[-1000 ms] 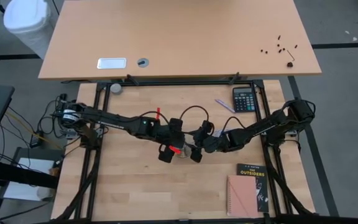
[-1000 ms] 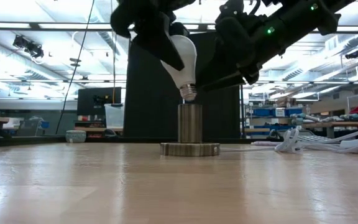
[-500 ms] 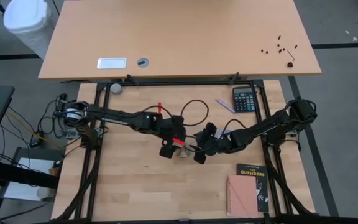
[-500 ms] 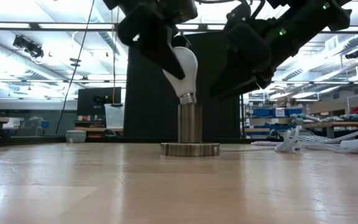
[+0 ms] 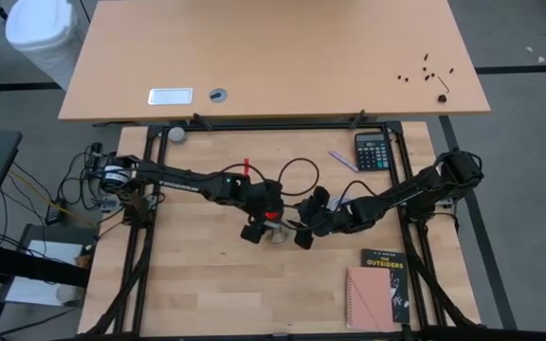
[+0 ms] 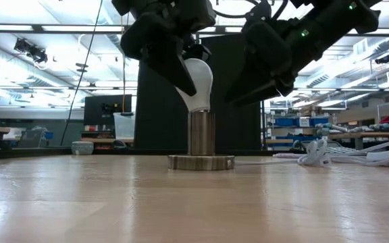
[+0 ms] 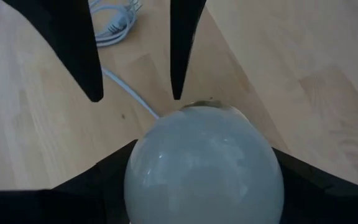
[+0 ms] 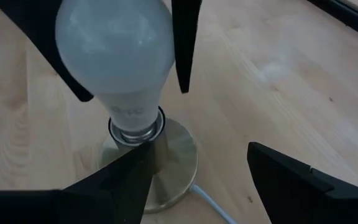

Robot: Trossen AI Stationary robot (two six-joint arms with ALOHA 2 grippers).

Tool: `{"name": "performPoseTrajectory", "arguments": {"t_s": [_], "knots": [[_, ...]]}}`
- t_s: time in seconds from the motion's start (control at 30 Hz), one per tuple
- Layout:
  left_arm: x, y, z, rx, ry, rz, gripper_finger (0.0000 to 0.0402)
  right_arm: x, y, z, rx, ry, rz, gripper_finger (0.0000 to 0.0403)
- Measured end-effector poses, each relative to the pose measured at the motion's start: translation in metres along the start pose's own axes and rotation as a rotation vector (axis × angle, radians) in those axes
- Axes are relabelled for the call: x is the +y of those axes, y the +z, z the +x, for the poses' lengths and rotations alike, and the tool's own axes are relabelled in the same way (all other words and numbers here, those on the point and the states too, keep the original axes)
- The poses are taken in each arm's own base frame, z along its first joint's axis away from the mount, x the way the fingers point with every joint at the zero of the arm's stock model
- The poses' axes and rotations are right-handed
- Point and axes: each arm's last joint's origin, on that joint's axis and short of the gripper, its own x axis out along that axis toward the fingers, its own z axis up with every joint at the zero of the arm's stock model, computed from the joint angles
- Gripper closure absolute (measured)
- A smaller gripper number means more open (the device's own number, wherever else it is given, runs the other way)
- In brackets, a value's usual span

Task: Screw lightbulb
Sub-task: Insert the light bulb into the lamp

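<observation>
The lightbulb [image 6: 196, 81] stands almost upright near the table's middle, its screw base entered into the metal socket [image 6: 201, 138], whose round foot rests on the wooden table [image 6: 80, 202]. The left gripper [image 6: 177, 64] holds the bulb by its glass, fingers closed around the wide part. The right gripper [image 6: 265, 77] hangs at about three o'clock of the bulb, jaws spread and holding nothing.

To do this step well, I judge the left wrist should turn about the bulb's own long axis with only light downward pressure, so the thread catches straight instead of crossing. The foot looks free to slide, so the right gripper would do well to steady the socket.

The low view shows the bulb's alignment: it leans a little to the left in the socket tube, its thread hidden inside. The right wrist view shows what the low one cannot: the socket's rim [image 8: 135, 127] ringing the bulb's neck, and a white cord [image 8: 213, 202] leaving the foot. The left wrist view gives only the glass dome [image 7: 204, 165]. From the high view [image 5: 275, 227] the arms cover nearly all of it.
</observation>
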Motion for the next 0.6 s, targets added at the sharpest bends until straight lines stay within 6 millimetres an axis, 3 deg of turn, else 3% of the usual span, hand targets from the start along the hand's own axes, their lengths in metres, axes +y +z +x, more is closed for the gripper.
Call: {"name": "performPoseTrajectory", "arguments": {"t_s": [0.3,0.6], "knots": [[-0.005,0.006,0.001,-0.037,0.0,0.018,0.0097,0.0,0.001,0.0,-0.01,0.002,0.015,0.0135],[-0.008,0.006,0.001,-0.032,-0.006,0.029,0.0113,0.012,-0.011,-0.007,0.1,0.131,-0.043,0.0135]]}}
